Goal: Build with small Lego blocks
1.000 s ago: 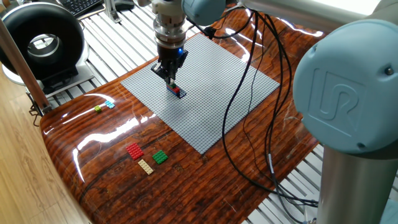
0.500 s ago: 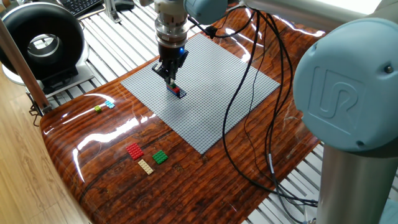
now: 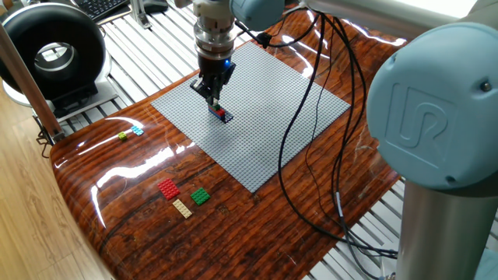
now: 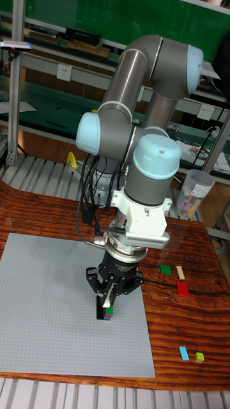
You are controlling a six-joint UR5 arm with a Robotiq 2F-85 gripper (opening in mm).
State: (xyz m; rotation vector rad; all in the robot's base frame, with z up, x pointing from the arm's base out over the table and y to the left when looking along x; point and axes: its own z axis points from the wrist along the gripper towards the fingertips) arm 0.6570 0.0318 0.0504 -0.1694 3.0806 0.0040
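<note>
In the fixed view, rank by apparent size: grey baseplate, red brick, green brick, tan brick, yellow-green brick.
1. Grey baseplate
2. Red brick
3. Green brick and tan brick, too alike to separate
4. Yellow-green brick, though farther away

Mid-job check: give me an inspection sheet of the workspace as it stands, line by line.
Surface: glossy wood-grain table carrying a grey baseplate.
Job's things: small stack of bricks on the baseplate; red brick, tan brick and green brick loose on the wood; light blue brick and yellow-green brick further off.
Clutter: nothing seen.
Gripper: gripper at the stack; closed on its top green brick.
Cables: black cables trail over the baseplate and table.
Surroundings: ring-shaped black device, keyboard, clear cup.
</note>
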